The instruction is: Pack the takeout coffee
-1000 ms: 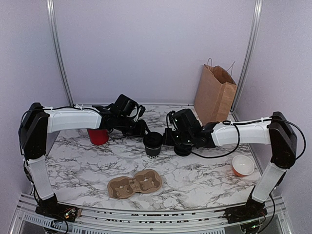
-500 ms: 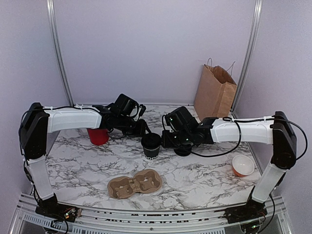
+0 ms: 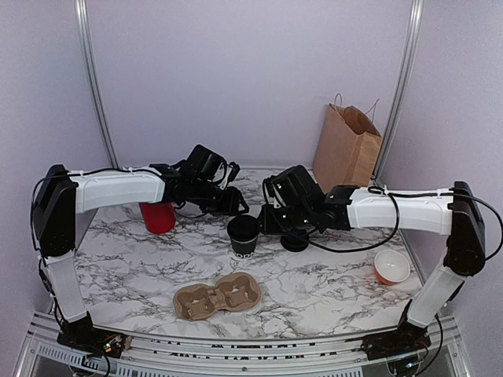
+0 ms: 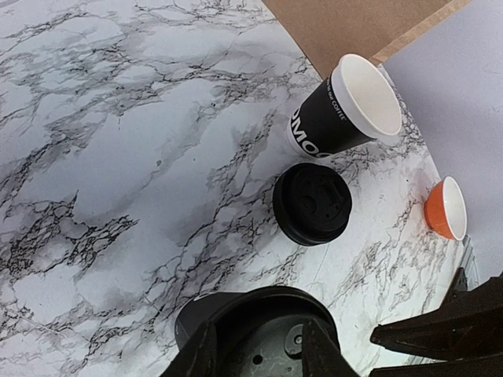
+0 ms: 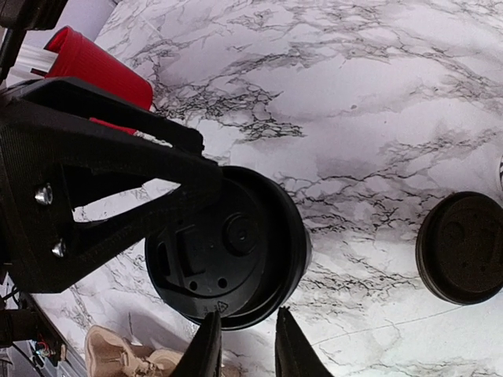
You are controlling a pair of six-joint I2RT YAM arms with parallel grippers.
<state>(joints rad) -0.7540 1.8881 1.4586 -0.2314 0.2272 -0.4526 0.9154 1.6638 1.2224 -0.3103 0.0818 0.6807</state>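
**Two grippers at one lidded cup**

One takeout coffee (image 3: 244, 233) stands upright mid-table on the marble table (image 3: 141, 259) with its black lid on. It is not in the cardboard cup carrier (image 3: 218, 298), which lies nearer the arm bases.

Left gripper (image 4: 261, 339): fingers apart, tips over the lid top. The lid is wider than the gap, so it is not clamped. Cannot tell whether they touch it.

Right gripper (image 5: 245, 323): fingers apart by a narrow gap, tips at the lid's near rim, nothing between them.

A second black cup (image 4: 342, 118), unlidded and white inside, stands near the brown paper bag (image 3: 346, 153). A loose black lid (image 4: 313, 203) lies flat just beside it.

The red cup (image 3: 158, 217) sits on the left by the left arm. The orange bowl (image 3: 391, 266) sits near the right edge, well apart.
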